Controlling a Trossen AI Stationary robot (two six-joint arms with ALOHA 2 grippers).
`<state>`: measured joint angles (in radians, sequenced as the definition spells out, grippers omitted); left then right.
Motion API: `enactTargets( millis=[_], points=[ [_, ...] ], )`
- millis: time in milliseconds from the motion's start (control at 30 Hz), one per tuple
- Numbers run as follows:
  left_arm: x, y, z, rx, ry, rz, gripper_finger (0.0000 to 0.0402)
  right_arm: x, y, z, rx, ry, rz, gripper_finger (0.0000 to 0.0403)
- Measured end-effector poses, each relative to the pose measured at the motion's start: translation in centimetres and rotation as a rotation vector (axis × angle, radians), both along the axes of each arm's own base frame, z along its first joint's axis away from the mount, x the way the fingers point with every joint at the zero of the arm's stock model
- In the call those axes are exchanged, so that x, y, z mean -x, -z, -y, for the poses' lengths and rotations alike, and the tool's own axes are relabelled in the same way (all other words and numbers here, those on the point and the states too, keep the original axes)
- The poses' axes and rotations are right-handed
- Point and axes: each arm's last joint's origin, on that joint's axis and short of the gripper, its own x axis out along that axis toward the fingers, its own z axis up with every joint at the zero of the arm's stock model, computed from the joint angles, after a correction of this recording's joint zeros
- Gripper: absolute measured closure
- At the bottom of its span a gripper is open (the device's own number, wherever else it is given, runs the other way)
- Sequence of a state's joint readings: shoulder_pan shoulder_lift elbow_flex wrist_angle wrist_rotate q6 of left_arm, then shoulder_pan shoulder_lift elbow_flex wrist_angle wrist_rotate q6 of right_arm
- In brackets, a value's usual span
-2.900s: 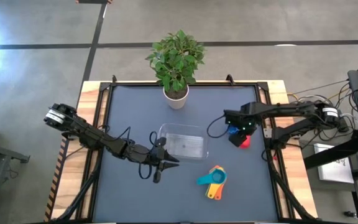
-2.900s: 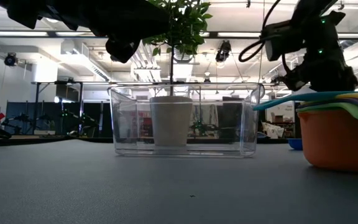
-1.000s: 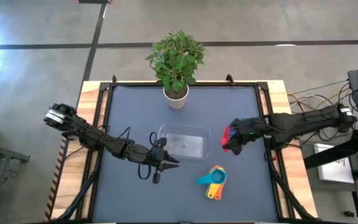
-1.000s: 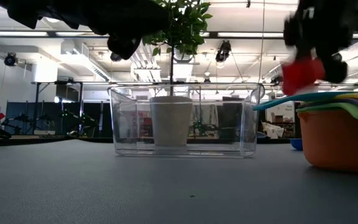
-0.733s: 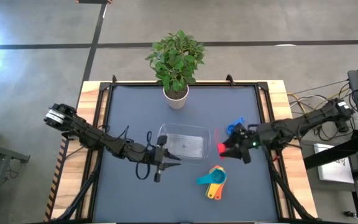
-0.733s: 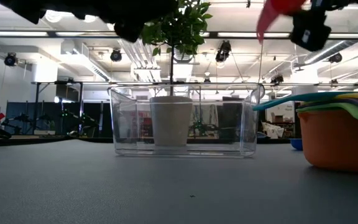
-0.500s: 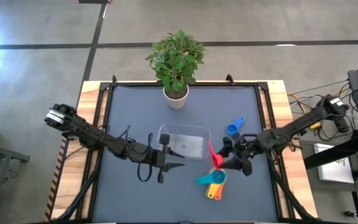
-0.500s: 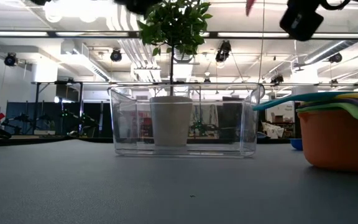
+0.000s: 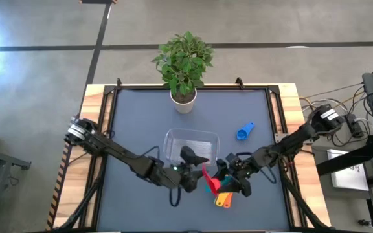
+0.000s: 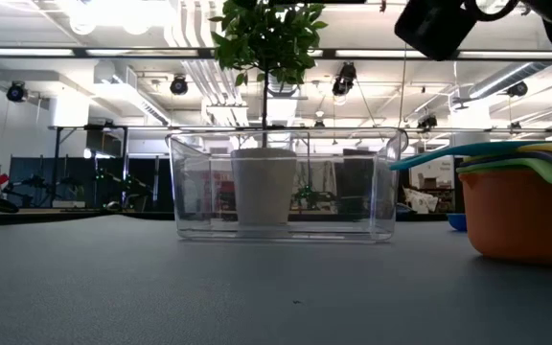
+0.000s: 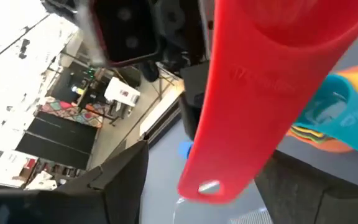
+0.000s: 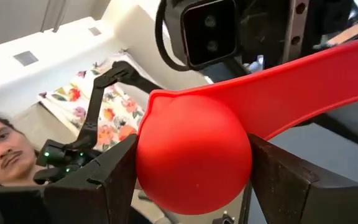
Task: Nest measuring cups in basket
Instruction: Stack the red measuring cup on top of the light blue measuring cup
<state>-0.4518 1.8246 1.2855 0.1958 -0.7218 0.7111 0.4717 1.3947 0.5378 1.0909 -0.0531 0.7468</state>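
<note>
The red measuring cup [image 9: 208, 177] hangs in the air just near-right of the clear basket [image 9: 190, 146]. My right gripper [image 12: 191, 162] is shut on it. My left gripper [image 11: 210, 171] faces it from the table's left, open, one finger on either side of the cup's flat handle [image 11: 229, 124] without touching. A nested stack of cups [image 9: 223, 192], with teal, orange and yellow showing, sits on the mat just below the red cup. A blue cup [image 9: 243, 133] lies alone at the right. My right gripper pinches the red cup's round bowl [image 12: 194, 152] between its two fingers [image 12: 98, 180], one on each side. The fingers come about level from the table's right. The cup is lifted clear of the table, and its handle [image 12: 316, 81] sticks out toward my left gripper.
A white plant pot [image 9: 183, 101] with a leafy plant stands at the far edge, behind the basket. In the low view the basket [image 10: 281, 187] stands mid-table and the orange-bottomed stack [image 10: 523, 216] is at the right. Open mat lies to the left and near side.
My right gripper has carried the red cup up and toward the table's near left, from beside the blue cup to just above the stack. My left gripper has risen and moved right toward the red cup. The blue cup stays on the mat.
</note>
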Motion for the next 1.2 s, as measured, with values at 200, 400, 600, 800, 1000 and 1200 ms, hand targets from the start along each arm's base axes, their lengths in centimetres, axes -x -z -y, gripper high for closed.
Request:
enactTargets(
  millis=[200, 400, 600, 800, 1000, 1200],
  points=[
    [-0.4, 0.6, 0.9, -0.021, -0.005, -0.032, 0.0161, -0.5, -0.4, -0.5, -0.007, -0.013, 0.013, 0.016],
    [0.3, 0.5, 1.2, -0.001, -0.069, -0.004, 0.0237, -0.4, -0.6, -0.3, -0.011, -0.009, 0.018, 0.016],
    [0.4, 0.7, 1.3, -0.002, -0.051, -0.023, 0.0295, -0.4, -0.4, -0.4, -0.025, -0.015, -0.002, 0.016],
    [0.4, 0.7, 1.3, 0.021, -0.056, -0.011, 0.0295, -0.4, -0.5, -0.3, -0.021, -0.014, 0.001, 0.016],
    [0.9, 0.2, 1.6, 0.133, -0.067, 0.015, 0.033, 0.4, -1.7, 0.0, 0.019, -0.057, 0.012, 0.0074],
    [1.9, -0.4, 2.2, 0.297, -0.033, -0.007, 0.0394, 2.4, -3.0, 0.9, 0.127, 0.016, -0.088, 0.0029]
  ],
)
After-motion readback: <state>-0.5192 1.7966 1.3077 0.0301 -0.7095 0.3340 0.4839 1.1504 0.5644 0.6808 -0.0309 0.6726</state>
